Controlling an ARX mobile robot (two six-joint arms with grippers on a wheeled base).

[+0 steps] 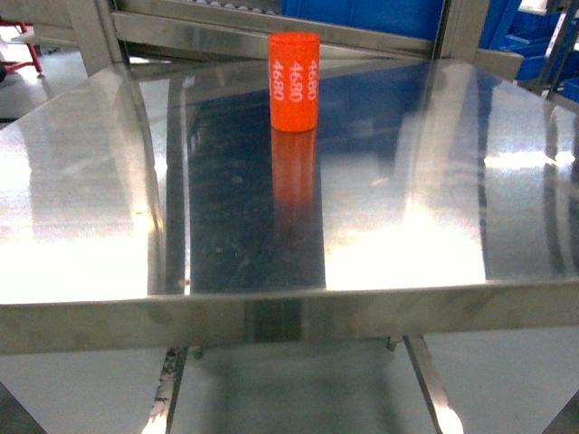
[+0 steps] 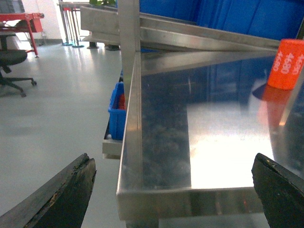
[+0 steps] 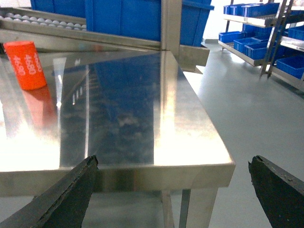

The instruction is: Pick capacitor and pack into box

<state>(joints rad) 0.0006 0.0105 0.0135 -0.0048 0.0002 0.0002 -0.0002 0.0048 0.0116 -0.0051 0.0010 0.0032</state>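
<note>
One orange capacitor [image 1: 294,81] stands upright near the far edge of the steel table [image 1: 90,226], roughly midway between its left and right edges, with white "4680" printing running down its side and its reflection stretching toward the near edge on the polished top. It is the only capacitor in any of the three views, and it sits alone on the table. The left gripper [image 2: 173,190] hangs just off the near left corner of the table, its two dark fingers [image 2: 61,192] spread wide apart with nothing between them; from the left wrist camera the capacitor lies well apart from it, toward the far edge and to the right. The right gripper [image 3: 173,190] hangs just off the near edge by the right corner, its two fingers [image 3: 57,194] likewise spread wide and holding nothing; from the right wrist camera the capacitor lies well apart, toward the far edge and to the left. Neither gripper shows in the head view. Beyond the far edge stand several blue crates [image 3: 123,19], and more blue bins fill a shelving rack [image 3: 266,28] off to the right. One further blue bin [image 2: 116,114] sits below the table's left edge.
</note>
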